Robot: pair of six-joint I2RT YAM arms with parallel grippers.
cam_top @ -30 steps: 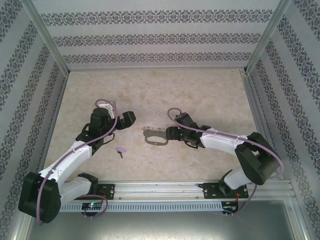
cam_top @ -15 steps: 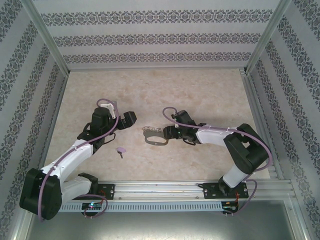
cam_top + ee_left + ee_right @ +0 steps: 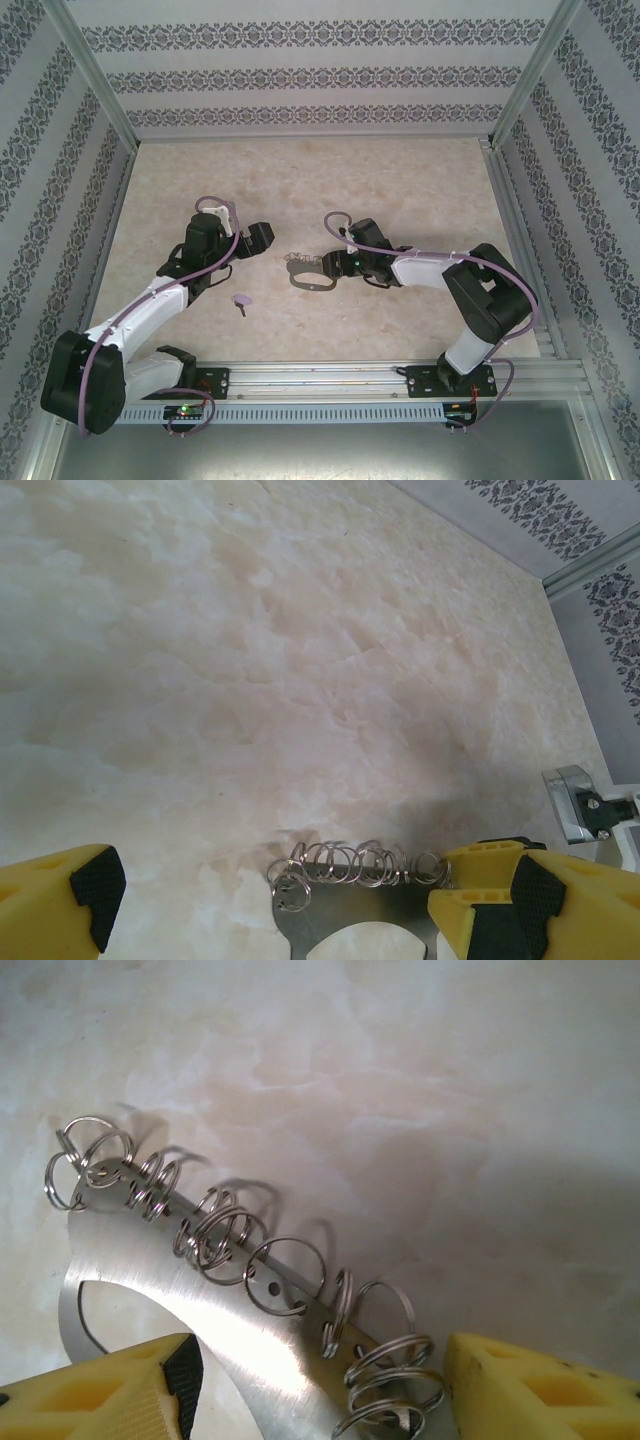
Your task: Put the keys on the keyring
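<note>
Grey metal keyring (image 3: 312,277) lies flat on the marble-patterned table (image 3: 400,180), between the two arms in the overhead view. The right gripper (image 3: 333,265) sits at the keyring's right end. Seen from the right wrist, the right gripper (image 3: 318,1370) has its yellow fingers (image 3: 100,1395) part-way apart on either side of the keyring's plate (image 3: 250,1330), with a row of small wire rings (image 3: 215,1235) strung along one edge. The lower part of the plate is cut off by the frame, and it cannot be told whether the pads actually pinch the metal. The left gripper (image 3: 262,238) hangs just left of the keyring, apart from it, jaws spread wide. Its wrist view frames the left gripper (image 3: 285,895) around the keyring's ringed edge (image 3: 350,920), most of the loop lost below the frame. A tiny lilac key (image 3: 241,300) rests alone on the table near the left arm, too small to make out in detail.
</note>
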